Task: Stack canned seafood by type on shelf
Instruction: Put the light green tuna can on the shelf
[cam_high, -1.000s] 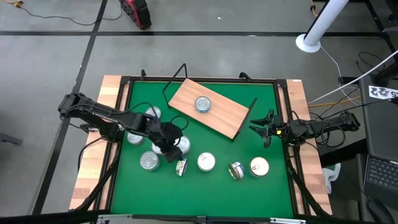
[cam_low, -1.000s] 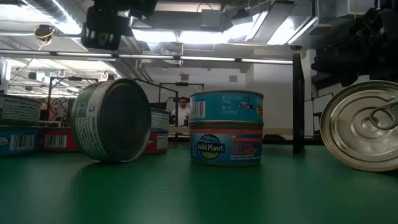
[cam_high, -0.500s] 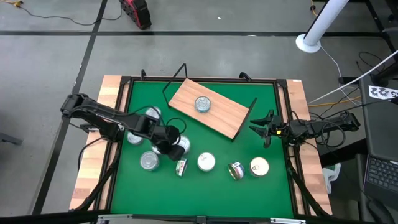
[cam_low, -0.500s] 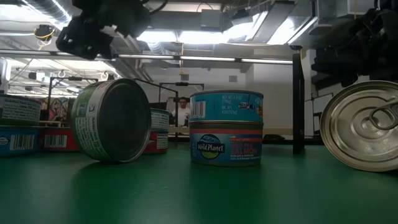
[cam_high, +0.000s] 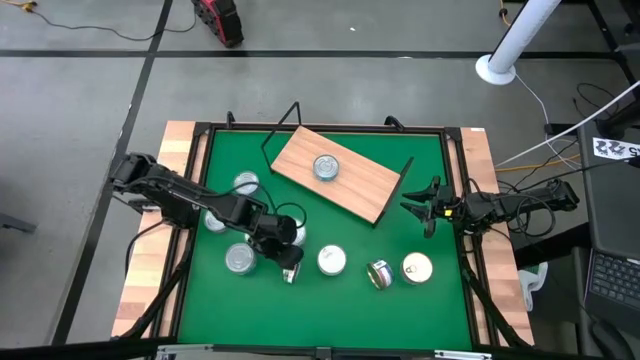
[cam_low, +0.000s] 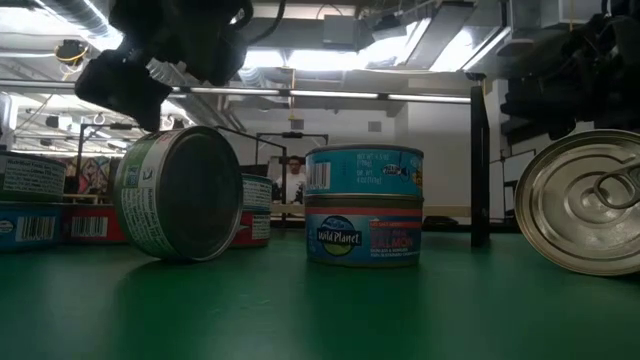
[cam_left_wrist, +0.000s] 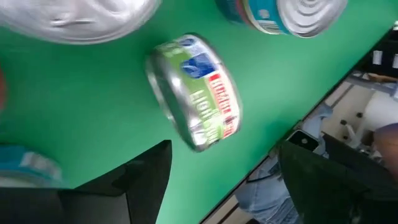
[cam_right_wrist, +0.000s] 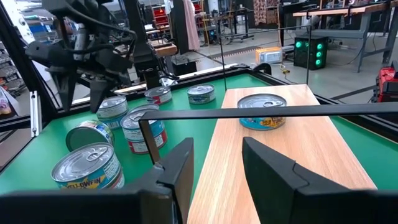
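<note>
Nearest, a green-labelled tin lies on its side on the green table. The left gripper hovers just above it, fingers spread wide, holding nothing. Farther back, one tin sits on the wooden shelf. The right gripper waits beside the shelf, fingers partly apart, empty.

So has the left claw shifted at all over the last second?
Yes. In the high view the left claw has slid away from the shelf, toward the tin lying on its side near the mat's middle.
</note>
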